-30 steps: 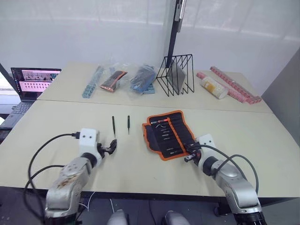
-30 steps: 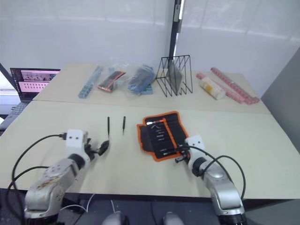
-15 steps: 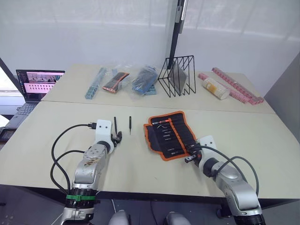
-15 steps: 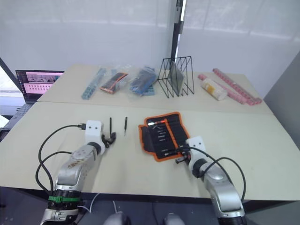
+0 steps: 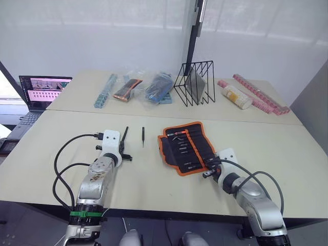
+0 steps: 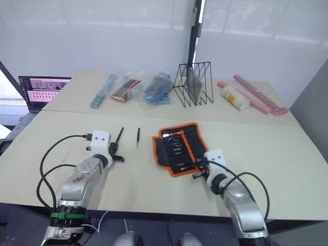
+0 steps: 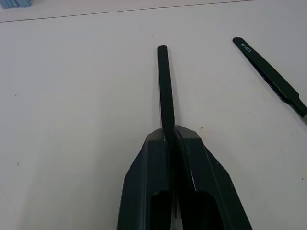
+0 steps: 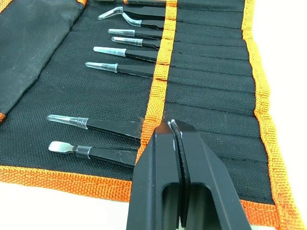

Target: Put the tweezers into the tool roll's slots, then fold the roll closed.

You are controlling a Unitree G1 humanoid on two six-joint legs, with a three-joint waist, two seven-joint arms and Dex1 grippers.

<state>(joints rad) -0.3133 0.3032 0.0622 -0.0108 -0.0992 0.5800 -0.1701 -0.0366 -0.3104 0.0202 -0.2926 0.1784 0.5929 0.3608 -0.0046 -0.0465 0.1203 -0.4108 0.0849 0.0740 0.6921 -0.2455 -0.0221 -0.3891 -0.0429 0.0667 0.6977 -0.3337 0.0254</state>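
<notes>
Lab bench: laptop (image 5: 43, 91), bagged parts (image 5: 154, 87), wire rack (image 5: 195, 82).

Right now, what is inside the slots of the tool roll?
The tool roll lies open. In its slots sit several black tweezers, clear-capped tips sticking out past the orange trim. Their handle ends are covered by the pocket fabric. The right end effector hides part of one slot.

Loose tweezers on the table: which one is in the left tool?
The outer tweezer, clamped between the left tool's shut fingers. The other loose tweezer lies free on the table, nearer the tool roll.
</notes>
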